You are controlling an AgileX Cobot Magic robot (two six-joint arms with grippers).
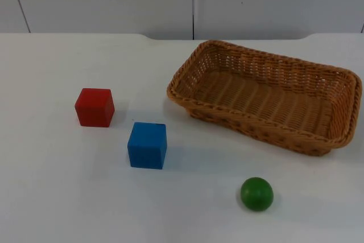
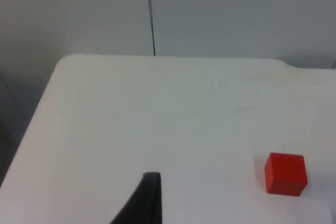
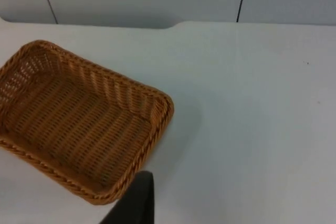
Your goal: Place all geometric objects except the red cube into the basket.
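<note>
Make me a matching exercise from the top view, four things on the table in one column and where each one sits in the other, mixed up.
Things:
1. red cube
2. blue cube
3. green ball
4. wicker basket

Places:
A. nearest the camera, in front of the basket
B. at the picture's right, holding nothing
C. farthest toward the picture's left
D. between the red cube and the green ball

Pairs: 1-C, 2-D, 3-A, 4-B
</note>
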